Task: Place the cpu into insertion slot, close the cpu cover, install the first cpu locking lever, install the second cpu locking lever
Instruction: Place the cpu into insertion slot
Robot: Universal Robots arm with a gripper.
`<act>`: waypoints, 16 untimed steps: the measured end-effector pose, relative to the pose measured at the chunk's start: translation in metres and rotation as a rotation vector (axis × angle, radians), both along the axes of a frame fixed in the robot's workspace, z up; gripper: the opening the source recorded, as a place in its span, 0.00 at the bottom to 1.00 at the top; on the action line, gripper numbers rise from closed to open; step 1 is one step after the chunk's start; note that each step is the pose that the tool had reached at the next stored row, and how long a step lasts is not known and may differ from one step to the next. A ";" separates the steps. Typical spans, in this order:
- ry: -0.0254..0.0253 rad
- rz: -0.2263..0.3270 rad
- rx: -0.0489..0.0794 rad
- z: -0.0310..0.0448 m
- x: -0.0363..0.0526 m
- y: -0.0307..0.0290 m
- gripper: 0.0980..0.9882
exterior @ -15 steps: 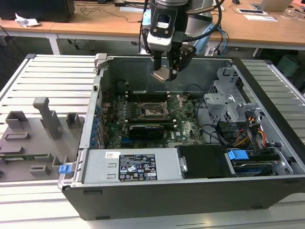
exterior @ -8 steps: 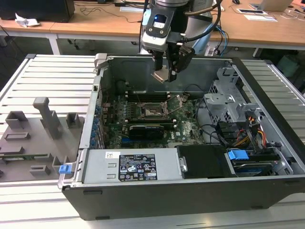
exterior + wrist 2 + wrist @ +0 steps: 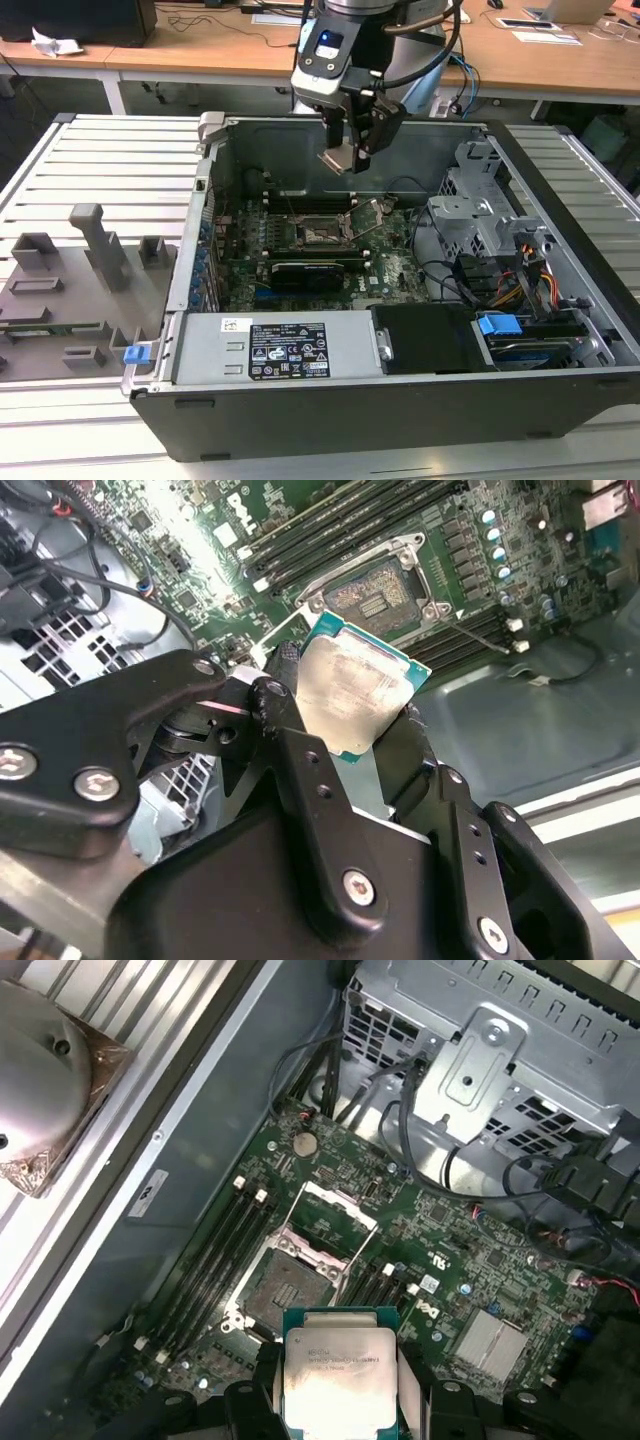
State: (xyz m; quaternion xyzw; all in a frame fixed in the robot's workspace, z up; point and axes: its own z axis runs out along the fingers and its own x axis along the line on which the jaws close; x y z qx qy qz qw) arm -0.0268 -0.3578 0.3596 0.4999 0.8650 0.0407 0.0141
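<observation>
Slatted grey surface (image 3: 110, 160) carries an open computer case (image 3: 340, 400) lying on its side, with the green motherboard (image 3: 390, 270) exposed inside. The arm reaches in from the far side, and its hand (image 3: 350, 155) hangs above the board, over the rear part of the case. In both wrist views we see the two black fingers (image 3: 285, 675) pinching the cpu (image 3: 337, 1380) by opposite edges, silvery top towards the cameras. The chip is held well clear of the board and touches nothing but the fingers. The cpu cover (image 3: 335, 1222) stands swung up beside the socket, so the insertion slot (image 3: 283, 1285) lies open and bare, with no chip in it. We judge step one, placing the cpu, to be in hand and unfinished. The cover is not closed, and we log neither locking lever as installed. Seating, as we judge it, calls for the chip squared to the socket rim, held level and in the right orientation, then lowered gently onto the contacts without sliding. The raised cover must stay clear of the fingers.
</observation>
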 end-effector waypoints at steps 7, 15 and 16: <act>0.0000 -0.081 0.000 -0.0010 0.0000 0.0000 0.50; 0.0000 -0.186 0.000 -0.0020 0.0000 0.0000 0.50; 0.0000 -0.203 0.000 -0.0022 0.0000 0.0000 0.50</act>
